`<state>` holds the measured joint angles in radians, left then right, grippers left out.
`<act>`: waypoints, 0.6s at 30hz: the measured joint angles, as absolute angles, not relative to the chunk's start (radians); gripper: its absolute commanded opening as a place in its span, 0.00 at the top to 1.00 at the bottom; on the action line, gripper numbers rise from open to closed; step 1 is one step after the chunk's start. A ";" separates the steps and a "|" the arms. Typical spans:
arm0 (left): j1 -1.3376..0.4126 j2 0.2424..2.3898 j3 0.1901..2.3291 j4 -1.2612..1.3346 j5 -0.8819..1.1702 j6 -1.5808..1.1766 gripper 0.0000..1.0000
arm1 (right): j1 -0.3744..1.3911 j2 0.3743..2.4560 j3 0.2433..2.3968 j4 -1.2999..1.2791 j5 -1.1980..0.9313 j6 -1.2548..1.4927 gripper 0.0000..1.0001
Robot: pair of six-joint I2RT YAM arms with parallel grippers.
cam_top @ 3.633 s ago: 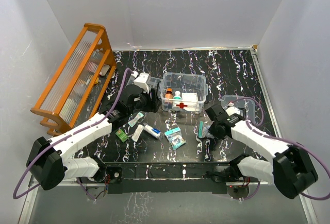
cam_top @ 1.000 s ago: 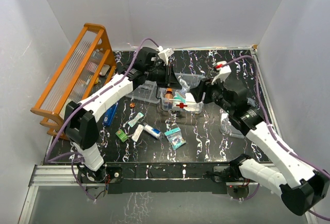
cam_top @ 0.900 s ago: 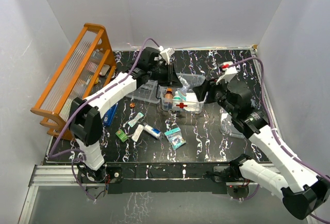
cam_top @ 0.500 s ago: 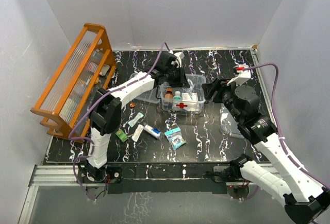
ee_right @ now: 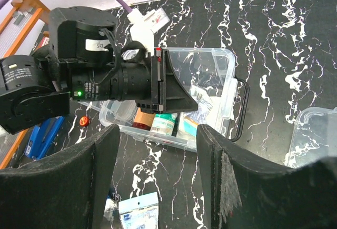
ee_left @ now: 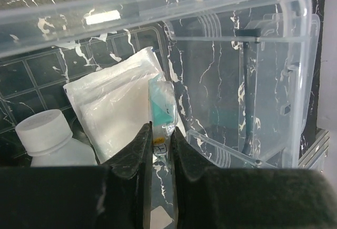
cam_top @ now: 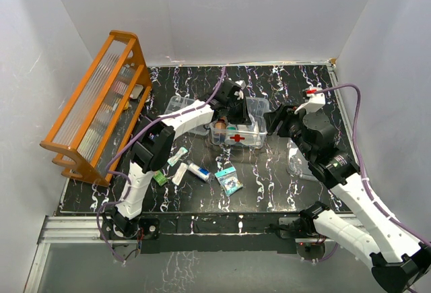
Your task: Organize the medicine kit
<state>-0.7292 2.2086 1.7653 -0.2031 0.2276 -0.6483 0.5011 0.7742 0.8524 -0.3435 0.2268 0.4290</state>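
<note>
The medicine kit, a clear box with a red cross, stands mid-table and holds an orange bottle, a green-and-white bottle and white gauze packs. My left gripper reaches down into it. In the left wrist view that gripper is shut on a small clear packet with teal contents, held over the gauze inside the box wall. My right gripper hovers open just right of the kit, with nothing between its fingers. The clear lid lies to the right.
An orange wooden rack stands at the left. A shallow clear divided tray sits left of the kit. White tubes, blue-and-white packets, a small green item and a tiny red cap lie in front.
My left gripper has swung right from above the divided tray and gone down into the kit with the packet. My right gripper has risen and opened wide.
</note>
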 measured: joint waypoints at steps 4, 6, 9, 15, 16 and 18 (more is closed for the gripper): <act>-0.730 2.218 1.762 -0.201 0.236 -0.663 0.94 | 0.501 0.775 0.847 -0.341 0.227 0.433 0.42; -0.730 2.218 1.758 -0.187 0.246 -0.669 0.94 | 0.501 0.775 0.838 -0.342 0.226 0.436 0.42; -0.729 2.218 1.746 -0.171 0.261 -0.685 0.94 | 0.501 0.783 0.834 -0.342 0.226 0.440 0.42; -0.729 2.218 1.733 -0.138 0.297 -0.726 0.86 | 0.501 0.788 0.834 -0.341 0.226 0.445 0.41; -0.729 2.218 1.733 -0.134 0.300 -0.731 0.81 | 0.501 0.788 0.833 -0.341 0.226 0.445 0.41; -0.729 2.218 1.733 -0.136 0.299 -0.738 0.74 | 0.501 0.788 0.829 -0.340 0.225 0.445 0.41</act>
